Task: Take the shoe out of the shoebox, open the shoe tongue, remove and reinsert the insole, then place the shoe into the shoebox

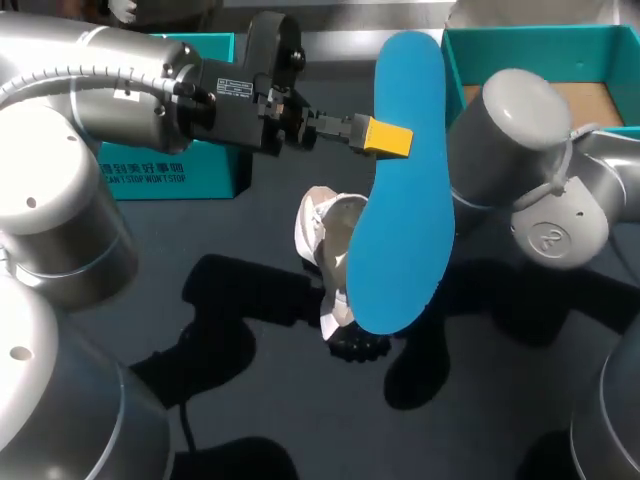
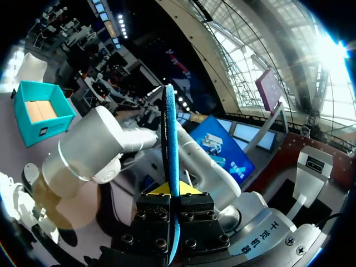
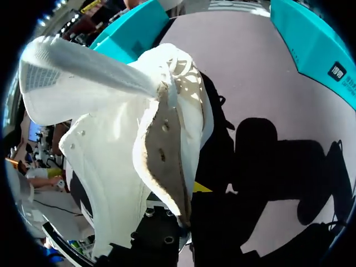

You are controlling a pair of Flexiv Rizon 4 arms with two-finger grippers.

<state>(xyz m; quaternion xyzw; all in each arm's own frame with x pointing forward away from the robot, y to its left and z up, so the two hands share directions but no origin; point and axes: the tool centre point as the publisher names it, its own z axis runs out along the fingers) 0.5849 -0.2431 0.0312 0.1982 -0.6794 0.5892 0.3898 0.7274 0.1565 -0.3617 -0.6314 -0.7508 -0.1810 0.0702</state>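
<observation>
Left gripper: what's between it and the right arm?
The blue insole, clamped in the left gripper; head view shows it flat, left wrist view edge-on before the right arm.

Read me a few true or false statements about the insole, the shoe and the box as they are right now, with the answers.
1. The insole is out of the shoe. True.
2. The left gripper is open and empty. False: it is shut on the blue insole's edge.
3. The shoe sits inside the shoebox. False: it is outside the box, held in the right gripper.
4. The shoe is white. True.
</observation>
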